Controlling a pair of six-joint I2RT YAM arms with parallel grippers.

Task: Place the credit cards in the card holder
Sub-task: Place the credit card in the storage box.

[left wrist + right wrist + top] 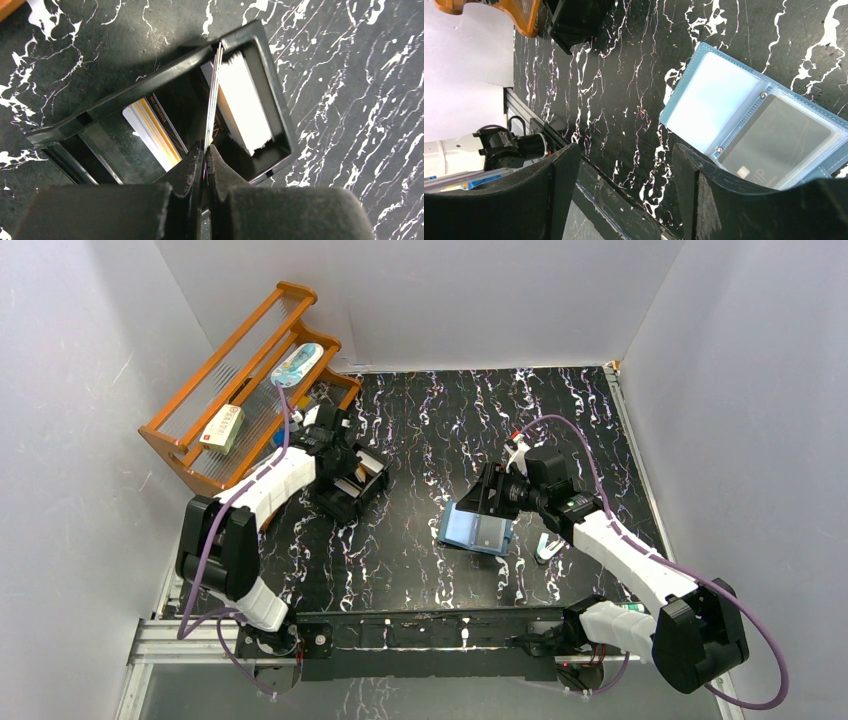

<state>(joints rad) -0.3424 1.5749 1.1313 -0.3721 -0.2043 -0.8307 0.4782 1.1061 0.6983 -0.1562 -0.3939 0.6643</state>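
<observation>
My left gripper [205, 148] is shut on a thin credit card [215, 85], held edge-on above a black open-topped box [105, 107]. Inside the box lie a whitish stack of credit cards [245, 102] and an orange-striped card [152, 131]. In the top view the left gripper [345, 468] hangs over that box [352, 490] at the left. The teal card holder [475, 530] lies open mid-table. Its clear pockets [714, 95] show, one with a dark card [779, 132] in it. My right gripper [626, 150] stands open well above the holder's far edge, gripping nothing.
A wooden rack [240, 390] stands at the back left, holding a white-and-red box [222, 428] and a blue-white packet [297, 362]. A small white object [548, 547] lies on the black marbled table right of the holder. White walls close in on three sides.
</observation>
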